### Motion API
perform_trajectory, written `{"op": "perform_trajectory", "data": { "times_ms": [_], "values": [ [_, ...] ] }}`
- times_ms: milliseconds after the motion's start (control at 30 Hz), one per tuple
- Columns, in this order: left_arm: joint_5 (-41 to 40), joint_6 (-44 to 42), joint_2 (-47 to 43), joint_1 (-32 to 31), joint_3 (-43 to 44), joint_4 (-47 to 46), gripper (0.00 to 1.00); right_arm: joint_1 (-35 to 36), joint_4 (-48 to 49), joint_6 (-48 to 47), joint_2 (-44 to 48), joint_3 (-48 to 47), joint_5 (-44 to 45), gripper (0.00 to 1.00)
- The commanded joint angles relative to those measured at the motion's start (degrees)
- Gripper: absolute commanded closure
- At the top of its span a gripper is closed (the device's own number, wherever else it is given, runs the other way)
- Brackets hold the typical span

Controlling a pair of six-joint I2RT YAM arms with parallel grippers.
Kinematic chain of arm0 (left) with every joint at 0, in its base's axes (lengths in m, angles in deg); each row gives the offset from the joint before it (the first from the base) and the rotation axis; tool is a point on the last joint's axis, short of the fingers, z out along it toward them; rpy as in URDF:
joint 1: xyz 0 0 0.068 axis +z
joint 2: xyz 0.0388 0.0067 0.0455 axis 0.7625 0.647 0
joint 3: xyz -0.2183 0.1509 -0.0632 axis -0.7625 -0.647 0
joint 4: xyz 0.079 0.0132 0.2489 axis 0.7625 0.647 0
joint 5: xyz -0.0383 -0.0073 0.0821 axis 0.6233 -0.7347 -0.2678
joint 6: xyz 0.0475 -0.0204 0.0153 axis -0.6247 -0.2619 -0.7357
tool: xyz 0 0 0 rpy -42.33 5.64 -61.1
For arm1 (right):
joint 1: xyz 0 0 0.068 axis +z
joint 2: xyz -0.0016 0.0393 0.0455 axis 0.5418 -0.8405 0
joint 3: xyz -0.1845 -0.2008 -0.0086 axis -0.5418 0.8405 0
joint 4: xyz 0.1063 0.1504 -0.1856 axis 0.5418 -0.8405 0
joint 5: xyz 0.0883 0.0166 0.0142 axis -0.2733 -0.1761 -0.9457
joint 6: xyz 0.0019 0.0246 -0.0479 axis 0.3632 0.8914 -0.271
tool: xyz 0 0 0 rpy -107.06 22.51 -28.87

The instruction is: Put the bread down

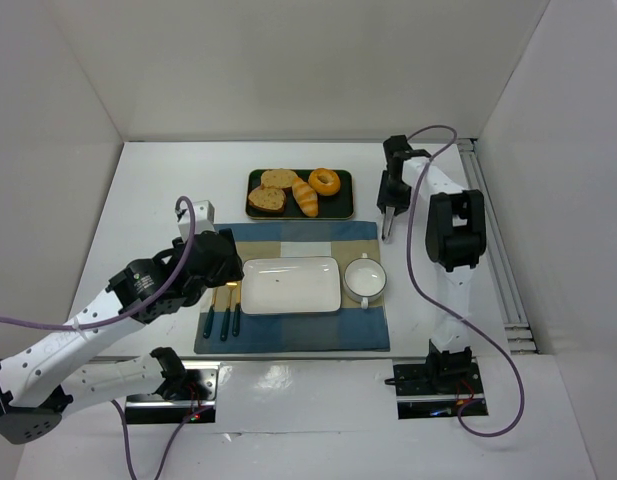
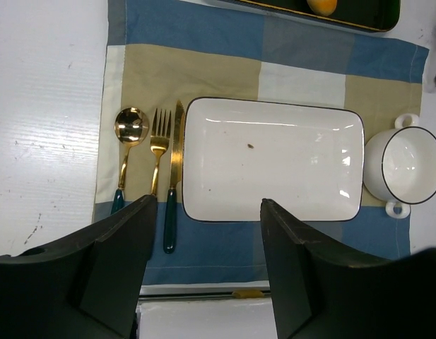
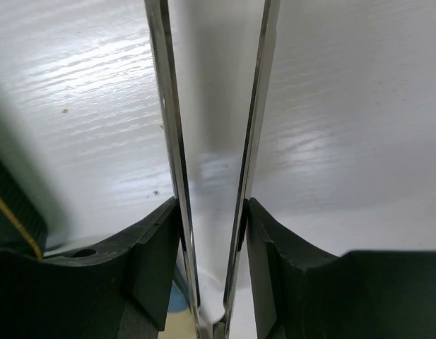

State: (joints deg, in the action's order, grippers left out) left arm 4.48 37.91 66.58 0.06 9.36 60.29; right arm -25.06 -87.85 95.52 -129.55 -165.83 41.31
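Note:
The bread (image 1: 305, 198), a golden ridged roll, lies on a dark tray (image 1: 340, 207) at the back, between two brown toast slices (image 1: 273, 190) and an orange donut (image 1: 325, 181). My right gripper (image 1: 390, 195) is to the right of the tray and shut on metal tongs (image 1: 388, 226) that hang down over the table. In the right wrist view the tong blades (image 3: 168, 127) run between the fingers of the right gripper (image 3: 212, 205). My left gripper (image 1: 223, 265) is open and empty above the placemat's left side; in its own view the left gripper (image 2: 208, 205) faces the white plate (image 2: 274, 166).
A checked blue and tan placemat (image 1: 288, 240) holds a white rectangular plate (image 1: 291, 285), a white two-handled cup (image 1: 365, 277) and gold cutlery (image 1: 223, 310) with dark handles. White walls close in three sides.

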Motion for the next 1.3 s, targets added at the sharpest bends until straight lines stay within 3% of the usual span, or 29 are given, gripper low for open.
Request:
{"op": "perform_trajectory", "data": {
  "times_ms": [0, 400, 600, 767, 967, 1267],
  "values": [
    [-1.25, 0.22, -0.79, 0.32, 1.07, 0.03, 0.27, 0.51, -0.98, 1.58, 8.48, -2.28, 2.77, 0.53],
    [-0.20, 0.84, -2.10, 0.32, 0.01, -1.03, 0.27, 3.41, -6.60, -1.05, 16.84, -11.87, 1.99, 0.53],
    [-1.34, 1.37, -4.91, 0.32, -1.04, -1.56, 0.27, 8.33, -3.10, -1.76, 27.56, -3.54, -8.53, 0.53],
    [-2.40, 1.89, -7.03, 0.32, -2.27, -2.69, 0.27, 12.46, 2.08, -1.15, 37.75, 9.47, -18.38, 0.53],
    [-4.06, 1.37, -8.87, 0.32, -4.99, -3.93, 0.27, 15.89, 5.53, -1.15, 44.52, 21.68, -18.93, 0.53],
    [-3.02, -0.21, -9.40, 0.32, -6.84, -6.92, 0.27, 17.74, 12.81, -4.48, 45.15, 28.37, -21.92, 0.53]
  ]
}}
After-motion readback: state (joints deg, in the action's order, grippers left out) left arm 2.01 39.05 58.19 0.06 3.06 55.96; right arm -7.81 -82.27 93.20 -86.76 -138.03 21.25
